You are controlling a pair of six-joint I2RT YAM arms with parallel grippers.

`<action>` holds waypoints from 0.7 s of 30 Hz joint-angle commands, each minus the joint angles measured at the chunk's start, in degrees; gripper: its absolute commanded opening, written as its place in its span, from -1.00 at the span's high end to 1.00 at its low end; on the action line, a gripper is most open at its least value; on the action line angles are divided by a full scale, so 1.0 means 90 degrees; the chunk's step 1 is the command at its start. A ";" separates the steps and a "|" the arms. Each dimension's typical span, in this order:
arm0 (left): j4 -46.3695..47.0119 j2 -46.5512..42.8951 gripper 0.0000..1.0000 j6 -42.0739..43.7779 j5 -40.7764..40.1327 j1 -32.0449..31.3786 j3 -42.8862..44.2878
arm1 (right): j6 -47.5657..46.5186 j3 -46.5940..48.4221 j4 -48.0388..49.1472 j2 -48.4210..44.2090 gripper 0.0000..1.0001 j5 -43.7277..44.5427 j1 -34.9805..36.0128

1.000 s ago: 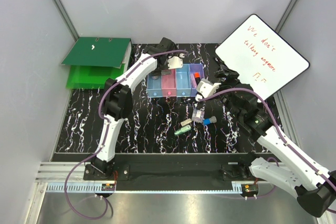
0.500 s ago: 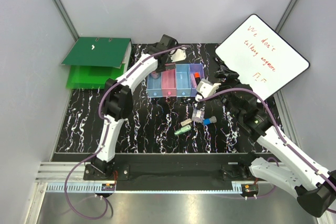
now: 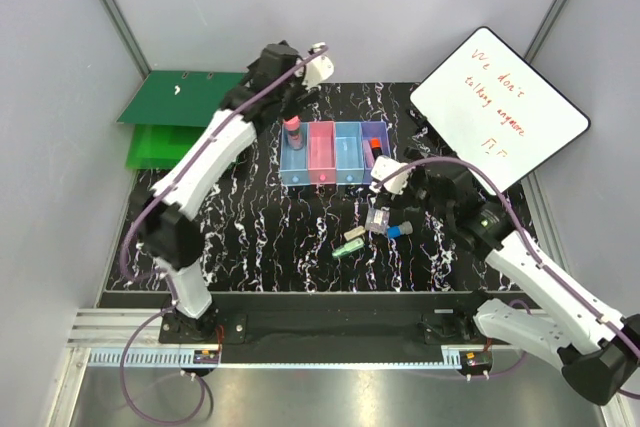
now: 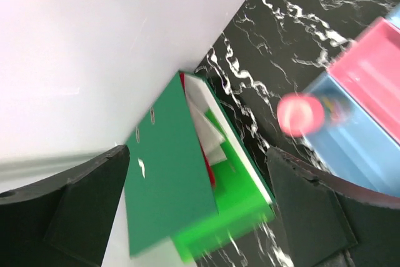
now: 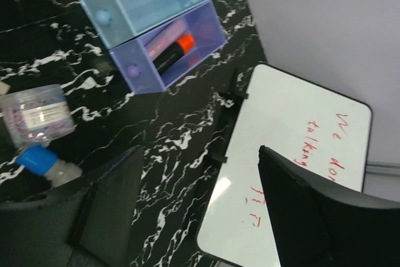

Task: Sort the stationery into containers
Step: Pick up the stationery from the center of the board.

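1. Above and behind the row of four translucent open-top bins (image 3: 322, 155), the left gripper (image 3: 318, 64) has swung up and away from where it hung low over them a second ago. Its jaws have spread to their widest, and the wrist view shows nothing between them.
2. Below that gripper, the pink-capped tube (image 3: 292, 127) now stands cap-up in the leftmost blue bin. I judge this piece delivered and the left arm free.
3. The right gripper (image 3: 392, 175) has come down. It hangs just in front of the purple end bin, jaws apart and empty. Beyond it, an orange-tipped marker (image 5: 178, 48) lies in that bin.
4. On the near side of the right gripper, four pieces lie unsorted on the black marbled surface (image 3: 260, 237):
   - a clear box of purple bits (image 3: 378, 219)
   - a blue-capped piece (image 3: 400, 230)
   - a beige piece (image 3: 354, 233)
   - a green piece (image 3: 348, 247)
5. The left wrist view is blurred, so the tube's cap there shows as a pink disc (image 4: 300, 114). Its body shows blurred beside it, inside the bin. The green and beige pieces fall outside the right wrist view.
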 commanded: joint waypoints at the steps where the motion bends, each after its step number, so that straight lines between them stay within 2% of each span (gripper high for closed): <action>1: -0.0208 -0.1598 -0.98 -0.0607 0.0788 0.0028 -0.1188 | 0.0525 0.0846 -0.1701 0.0523 -0.63 -0.1095 0.0069; 5: -0.0374 -0.2837 -0.98 -0.0627 0.1404 0.0028 -0.2534 | 0.0428 0.1200 -0.2524 0.1207 -0.63 -0.1800 0.0069; 11: -0.0502 -0.3902 -0.98 -0.0802 0.2156 0.0037 -0.3610 | -0.0119 0.0995 -0.2594 0.2028 -0.62 -0.2182 0.0069; 14: -0.0492 -0.4323 -0.98 -0.0929 0.2625 0.0047 -0.3943 | -0.0139 0.0849 -0.2497 0.2399 -0.58 -0.2348 0.0060; 21: -0.0492 -0.4549 -0.98 -0.0841 0.2548 0.0057 -0.4188 | -0.0216 0.0264 -0.1775 0.2858 -0.58 -0.2592 0.0069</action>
